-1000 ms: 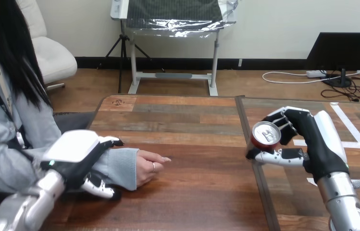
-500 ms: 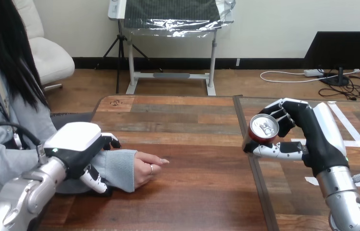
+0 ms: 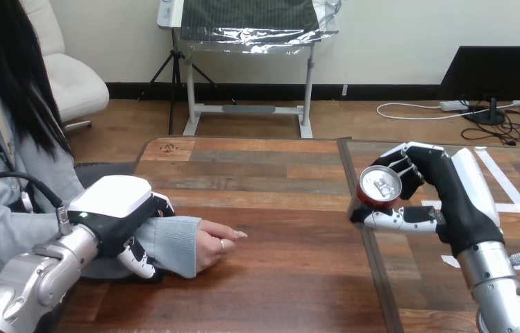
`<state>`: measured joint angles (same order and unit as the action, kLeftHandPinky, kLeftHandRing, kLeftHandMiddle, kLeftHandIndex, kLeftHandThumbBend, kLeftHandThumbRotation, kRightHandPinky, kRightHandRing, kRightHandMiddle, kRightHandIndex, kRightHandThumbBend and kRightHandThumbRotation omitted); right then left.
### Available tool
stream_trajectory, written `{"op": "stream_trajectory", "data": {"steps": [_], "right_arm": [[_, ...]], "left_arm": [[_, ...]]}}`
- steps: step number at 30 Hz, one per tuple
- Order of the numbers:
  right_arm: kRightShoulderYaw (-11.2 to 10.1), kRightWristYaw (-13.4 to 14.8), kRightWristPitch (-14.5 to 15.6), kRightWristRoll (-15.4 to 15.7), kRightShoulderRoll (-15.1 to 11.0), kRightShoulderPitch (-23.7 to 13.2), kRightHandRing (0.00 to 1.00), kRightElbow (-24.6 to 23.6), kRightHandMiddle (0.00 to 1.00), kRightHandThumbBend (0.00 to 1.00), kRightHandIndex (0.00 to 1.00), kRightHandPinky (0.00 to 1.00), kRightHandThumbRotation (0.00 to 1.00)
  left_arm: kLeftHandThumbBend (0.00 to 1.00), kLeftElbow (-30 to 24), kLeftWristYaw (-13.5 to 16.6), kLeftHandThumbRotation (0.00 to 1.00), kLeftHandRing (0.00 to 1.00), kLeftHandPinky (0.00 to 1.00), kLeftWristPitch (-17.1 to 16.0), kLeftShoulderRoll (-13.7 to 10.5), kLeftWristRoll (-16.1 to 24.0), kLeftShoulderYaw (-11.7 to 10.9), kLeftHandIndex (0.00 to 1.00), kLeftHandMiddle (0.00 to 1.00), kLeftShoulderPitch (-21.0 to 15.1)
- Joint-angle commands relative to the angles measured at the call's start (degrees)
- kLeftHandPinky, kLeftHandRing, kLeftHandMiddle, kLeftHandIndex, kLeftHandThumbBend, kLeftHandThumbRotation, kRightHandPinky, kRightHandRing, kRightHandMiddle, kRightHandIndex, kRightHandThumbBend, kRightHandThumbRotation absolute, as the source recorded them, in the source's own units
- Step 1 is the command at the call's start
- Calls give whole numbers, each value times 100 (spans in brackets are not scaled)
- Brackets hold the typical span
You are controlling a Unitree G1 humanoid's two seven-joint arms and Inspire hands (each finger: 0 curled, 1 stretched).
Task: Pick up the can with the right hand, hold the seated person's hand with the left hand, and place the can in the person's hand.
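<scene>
Our right hand grips the can above the table. Our left hand clasps the person's wrist there.

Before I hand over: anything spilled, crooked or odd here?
No spill or damage. The can is held roughly upright in the right hand, top facing the camera. The left hand grips the person's sleeved wrist.
</scene>
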<state>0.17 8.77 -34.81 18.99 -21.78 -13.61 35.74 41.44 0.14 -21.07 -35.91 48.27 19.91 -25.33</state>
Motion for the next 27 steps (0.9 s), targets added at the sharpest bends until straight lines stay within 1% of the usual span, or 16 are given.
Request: {"op": "stream_trajectory", "data": {"steps": [1,5,10,17,27], "right_arm": [[-97,-32,-110,-202,-25,-235,41,-316,48,83,50,37,0],[-84,-63,-116,-212,-25,-232,41,-356,49,83,50,37,0],[-71,-54,-72,-189,-12,-232,41,-411,48,83,50,36,0],[-52,-114,-11,-208,7,-236,41,-479,48,82,50,37,0],[-17,-150,93,-176,59,-267,42,-561,49,82,50,37,0]], "left_arm": [[97,331,103,9,53,52,-53,-58,45,198,59,56,-285],[96,488,190,8,50,50,-159,-26,-7,216,56,53,-331],[95,630,239,5,44,44,-234,6,-92,238,52,48,-380],[93,761,340,2,42,41,-414,18,-192,253,49,45,-422],[92,911,480,0,35,31,-576,27,-225,300,45,41,-490]]}}
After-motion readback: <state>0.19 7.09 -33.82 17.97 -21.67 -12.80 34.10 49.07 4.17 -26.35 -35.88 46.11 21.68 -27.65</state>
